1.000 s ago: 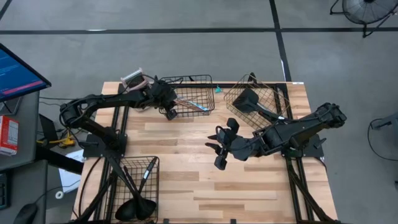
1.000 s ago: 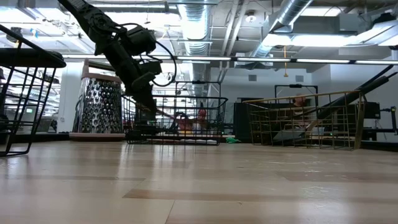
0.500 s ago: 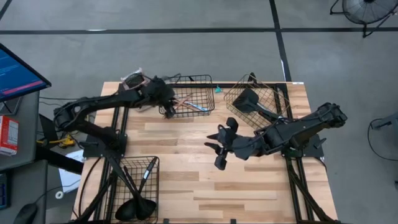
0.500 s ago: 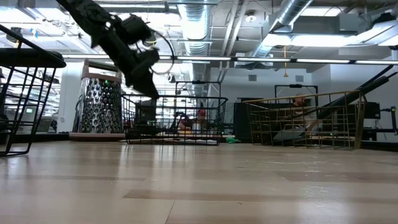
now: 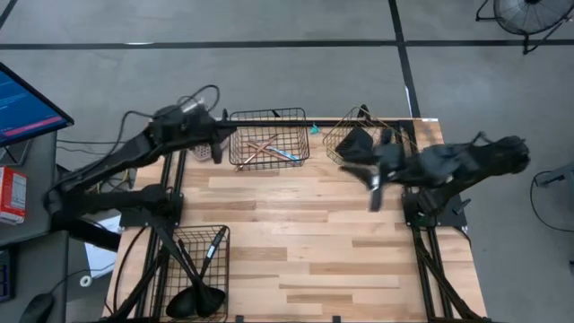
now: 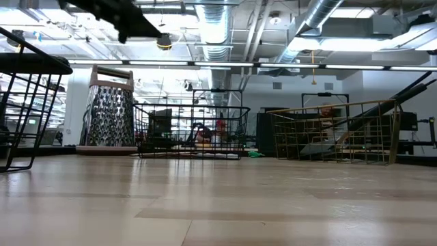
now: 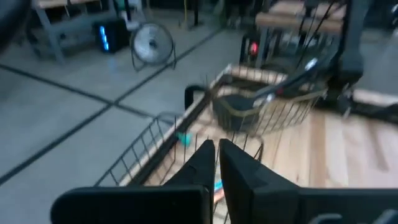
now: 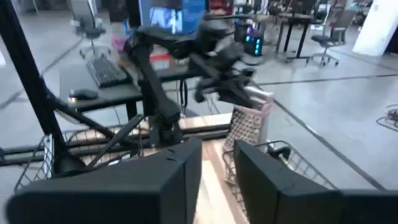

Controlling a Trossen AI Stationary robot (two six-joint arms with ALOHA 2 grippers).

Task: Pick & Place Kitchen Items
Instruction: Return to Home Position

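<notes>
Grippers both hang empty: left gripper (image 7: pixel 216 149), nearly closed, just beside the black wire basket (image 5: pixel 269 111) holding two crossed copper pieces (image 5: pixel 260 149) and a silver-teal piece (image 5: pixel 285 154); right gripper (image 8: pixel 217 149), slightly parted, close by the copper basket (image 5: pixel 334 139) with a black spatula (image 5: pixel 357 144) inside.

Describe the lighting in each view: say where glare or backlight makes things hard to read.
High view: even overhead light, no glare on the table, faint shadows only. Low view: bright ceiling lights backlight the black wire basket; the grater glints. Left wrist view: the left gripper reads dark against the lit floor. Right wrist view: a monitor glows brightly.
</notes>
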